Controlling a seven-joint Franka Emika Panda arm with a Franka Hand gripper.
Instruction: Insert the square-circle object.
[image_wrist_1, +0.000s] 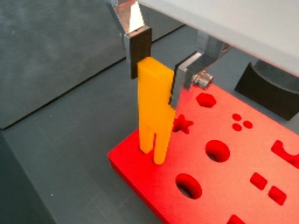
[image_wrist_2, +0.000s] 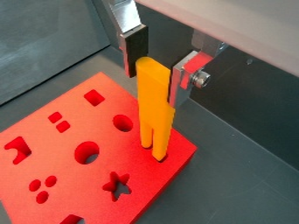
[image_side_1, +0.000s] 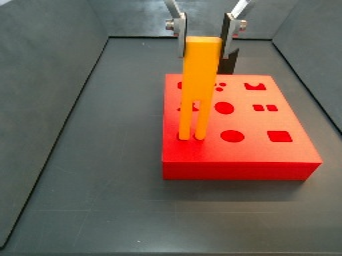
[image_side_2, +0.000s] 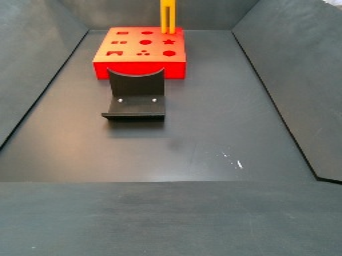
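Observation:
The orange square-circle object (image_wrist_1: 152, 105) stands upright on the red block with shaped holes (image_wrist_1: 239, 179). Its two prongs go down into the block near one edge, as both wrist views (image_wrist_2: 156, 114) and both side views (image_side_1: 201, 85) (image_side_2: 167, 15) show. My gripper (image_wrist_1: 160, 79) is directly above it, with its jaws either side of the slab's top. In a side view the gripper (image_side_1: 203, 40) shows no gap between the fingers (image_side_1: 233, 30) and the slab, so it is closed on the slab. The prong tips are hidden in the block.
The red block (image_side_2: 134, 55) sits at the far end of a dark walled bin floor. The dark fixture (image_side_2: 134, 97) stands right in front of the block. Sloped dark walls rise on both sides.

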